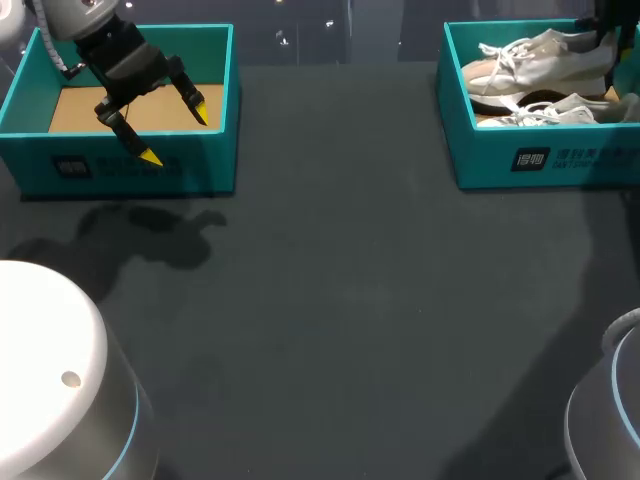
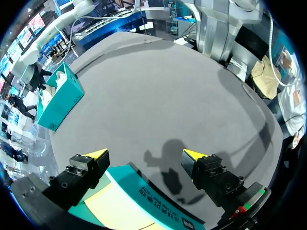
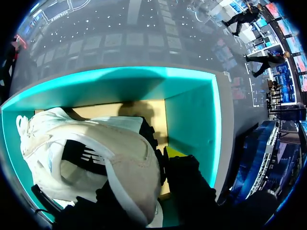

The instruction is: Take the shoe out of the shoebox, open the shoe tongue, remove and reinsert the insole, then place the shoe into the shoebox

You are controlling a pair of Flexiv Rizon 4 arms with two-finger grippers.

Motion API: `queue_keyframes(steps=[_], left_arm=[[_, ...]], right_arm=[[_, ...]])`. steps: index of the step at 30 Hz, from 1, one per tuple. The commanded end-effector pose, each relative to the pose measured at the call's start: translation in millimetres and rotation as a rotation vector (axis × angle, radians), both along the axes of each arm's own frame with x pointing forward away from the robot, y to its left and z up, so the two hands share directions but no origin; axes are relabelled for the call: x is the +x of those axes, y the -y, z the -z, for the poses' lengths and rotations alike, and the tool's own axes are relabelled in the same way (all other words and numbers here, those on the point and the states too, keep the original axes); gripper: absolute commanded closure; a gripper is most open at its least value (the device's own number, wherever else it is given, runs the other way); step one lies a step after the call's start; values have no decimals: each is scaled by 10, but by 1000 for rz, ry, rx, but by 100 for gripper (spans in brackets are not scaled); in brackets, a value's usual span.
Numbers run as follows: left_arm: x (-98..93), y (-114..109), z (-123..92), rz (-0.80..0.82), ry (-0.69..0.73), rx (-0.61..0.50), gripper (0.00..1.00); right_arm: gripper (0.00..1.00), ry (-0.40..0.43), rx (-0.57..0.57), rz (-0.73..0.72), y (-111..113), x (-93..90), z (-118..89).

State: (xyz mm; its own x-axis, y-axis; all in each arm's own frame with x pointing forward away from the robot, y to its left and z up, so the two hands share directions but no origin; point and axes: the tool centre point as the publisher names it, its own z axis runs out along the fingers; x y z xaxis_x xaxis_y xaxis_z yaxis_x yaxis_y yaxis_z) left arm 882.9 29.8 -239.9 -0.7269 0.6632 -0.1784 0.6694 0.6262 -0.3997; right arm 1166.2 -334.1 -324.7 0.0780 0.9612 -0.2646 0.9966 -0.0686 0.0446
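The dark grey table [image 1: 350, 300] carries two teal shoeboxes, both set flat on its top. The first shoebox [image 1: 130, 170] sits directly under the left gripper [image 1: 176, 135], whose shadow [image 1: 150, 235] falls on the tabletop just beside the box's wall. The second shoebox [image 1: 540, 160] stands well apart from that gripper, across the table.

Black left gripper [image 1: 175, 133] with yellow tips and screws; glossy white arm housing [image 1: 45, 340] ringed light blue
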Motion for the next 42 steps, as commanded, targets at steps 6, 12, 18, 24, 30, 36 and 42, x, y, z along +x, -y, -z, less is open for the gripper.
queue_keyframes(steps=[6,12,18,24,30,36,42], left_arm=[[2,0,-4,1,0,3,0],[2,0,-4,1,0,3,0],[2,0,-4,1,0,3,0],[2,0,-4,1,0,3,0],[2,0,-4,1,0,3,0],[2,0,-4,1,0,3,0],[2,0,-4,1,0,3,0]], right_arm=[[100,3,30,-50,24,51,148],[100,6,46,-54,29,46,209],[100,4,47,-48,18,38,256],[100,19,59,-76,-3,41,309],[100,33,72,-89,-3,50,365],[100,21,85,-84,-14,44,429],[92,20,92,-84,-20,46,443]])
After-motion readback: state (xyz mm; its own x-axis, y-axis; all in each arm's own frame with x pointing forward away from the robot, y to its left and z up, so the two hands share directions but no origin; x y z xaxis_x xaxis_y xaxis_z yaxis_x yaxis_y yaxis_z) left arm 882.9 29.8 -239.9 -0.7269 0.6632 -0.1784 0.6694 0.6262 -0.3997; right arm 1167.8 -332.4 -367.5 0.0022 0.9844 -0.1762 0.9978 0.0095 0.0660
